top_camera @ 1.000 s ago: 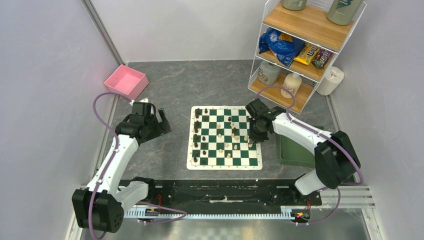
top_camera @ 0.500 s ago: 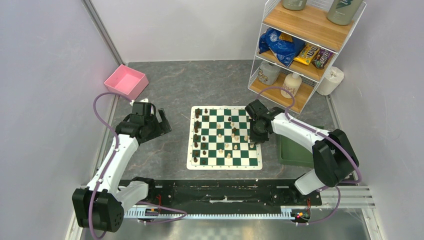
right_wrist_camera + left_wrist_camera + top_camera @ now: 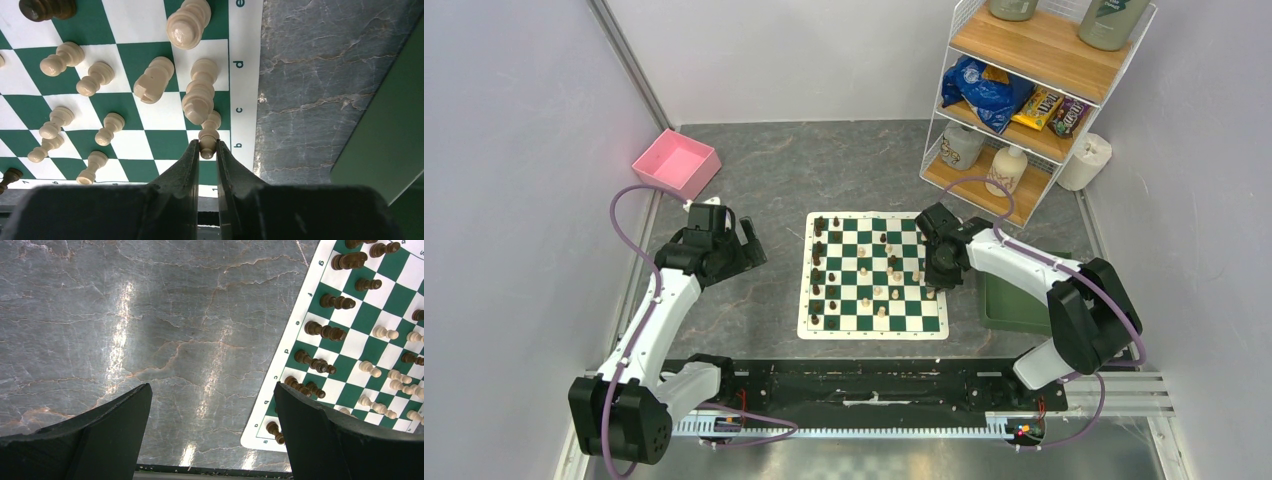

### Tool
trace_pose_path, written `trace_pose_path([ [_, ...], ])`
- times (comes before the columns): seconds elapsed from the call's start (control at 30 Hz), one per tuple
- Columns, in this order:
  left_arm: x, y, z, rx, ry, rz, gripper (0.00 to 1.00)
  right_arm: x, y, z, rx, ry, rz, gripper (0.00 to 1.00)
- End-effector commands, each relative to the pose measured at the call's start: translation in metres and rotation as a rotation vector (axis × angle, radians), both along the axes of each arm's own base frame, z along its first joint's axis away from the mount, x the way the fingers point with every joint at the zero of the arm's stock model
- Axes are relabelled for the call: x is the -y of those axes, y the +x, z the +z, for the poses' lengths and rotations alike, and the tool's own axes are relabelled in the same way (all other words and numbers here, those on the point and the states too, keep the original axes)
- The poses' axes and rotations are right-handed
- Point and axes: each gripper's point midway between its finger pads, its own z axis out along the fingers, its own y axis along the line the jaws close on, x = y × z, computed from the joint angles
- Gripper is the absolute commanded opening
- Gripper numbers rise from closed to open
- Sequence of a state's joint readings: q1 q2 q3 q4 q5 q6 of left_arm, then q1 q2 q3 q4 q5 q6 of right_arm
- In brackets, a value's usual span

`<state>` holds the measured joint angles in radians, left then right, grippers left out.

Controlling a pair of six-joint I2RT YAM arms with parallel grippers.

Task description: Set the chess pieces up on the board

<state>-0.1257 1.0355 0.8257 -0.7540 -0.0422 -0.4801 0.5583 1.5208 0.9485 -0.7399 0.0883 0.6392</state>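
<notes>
Two arms are out over the tabletop [image 3: 100, 315], and the action is on the right! The right gripper [image 3: 206, 150] is nipped tight on a pale bishop [image 3: 210, 131], pinching its head at the right-hand edge of the board [image 3: 245, 65], just beside a taller pale piece [image 3: 199, 95]. More pale chess pieces [image 3: 60, 57] stand loosely across the squares nearby. Across the way, the left gripper [image 3: 212, 390] hangs with fingers spread wide above bare stone beside the board. Dark pieces [image 3: 325, 331] are lined along that side.
</notes>
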Motion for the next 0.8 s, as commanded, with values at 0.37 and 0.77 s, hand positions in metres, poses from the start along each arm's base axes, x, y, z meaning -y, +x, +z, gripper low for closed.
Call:
trace_pose_path([
  [0.37,0.002,0.01,0.018,0.054,-0.008,-0.02,0.99,-0.007,0.016,0.049,0.135,0.068,0.018,0.45],
  [0.77,0.0,0.01,0.019,0.057,-0.002,-0.014,0.99,-0.033,0.044,0.072,0.161,0.102,0.166,0.44],
])
